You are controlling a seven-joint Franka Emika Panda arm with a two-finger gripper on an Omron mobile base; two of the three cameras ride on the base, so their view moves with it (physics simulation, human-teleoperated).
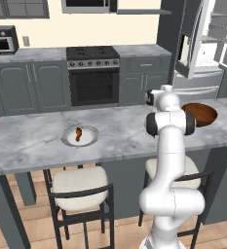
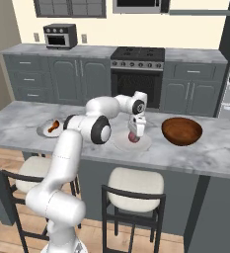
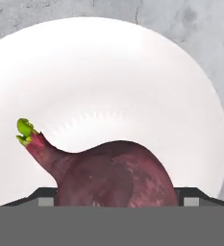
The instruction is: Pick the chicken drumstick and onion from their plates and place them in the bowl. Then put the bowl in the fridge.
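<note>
Onion (image 3: 116, 175) sits between the pincer (image 2: 134, 137) fingertips, jaws spread wide either side, on its pale plate (image 3: 132, 72). Drumstick (image 1: 78, 134) lies on the grey-rimmed plate (image 1: 68, 141) left of the onion; bowl (image 2: 182, 131) sits right of it.

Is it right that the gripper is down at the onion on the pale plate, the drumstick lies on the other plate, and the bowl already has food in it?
Not quite: the bowl is empty, as the right base view shows. The rest holds: the gripper is down at the onion on the pale plate, and the drumstick lies on the other plate.
</note>
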